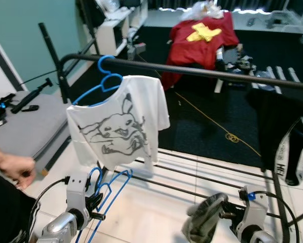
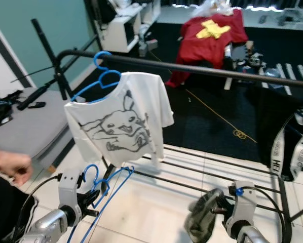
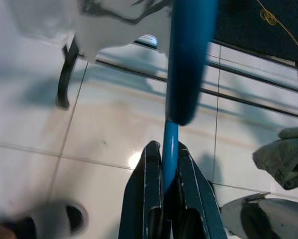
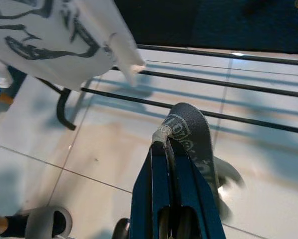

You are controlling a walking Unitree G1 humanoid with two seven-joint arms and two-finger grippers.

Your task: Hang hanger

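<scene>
1. Down low at the front, the left gripper (image 1: 93, 201) is clamped tight on an empty blue hanger (image 1: 111, 190). The left wrist view shows the two black fingers (image 3: 148, 184) pinching the thin blue wire with no gap to spare.
2. That hanger sits just above and to the right of the gripper, its hook curling up beside the gripper and its long axis slanting down towards the white tiled floor (image 1: 156, 212).
3. Left arm is low and bent, forearm rising from the bottom edge, gripper pointing forward and down.
4. Well above it, the black clothes rail (image 1: 202, 72) runs across the scene. A second blue hanger (image 1: 105, 81) is already hooked there, carrying a white T-shirt (image 1: 120, 124) with a grey cartoon print.
5. Over on the right, the right gripper (image 4: 170, 144) is squeezed shut on a grey sock (image 4: 191, 134), held low above the rack's bottom bars (image 1: 202, 177).
6. A person's hand (image 1: 13, 169) shows at the left edge, near the left arm but apart from it.
7. Far back, a red shirt (image 1: 202, 43) lies draped over a low stand on the dark floor.
</scene>
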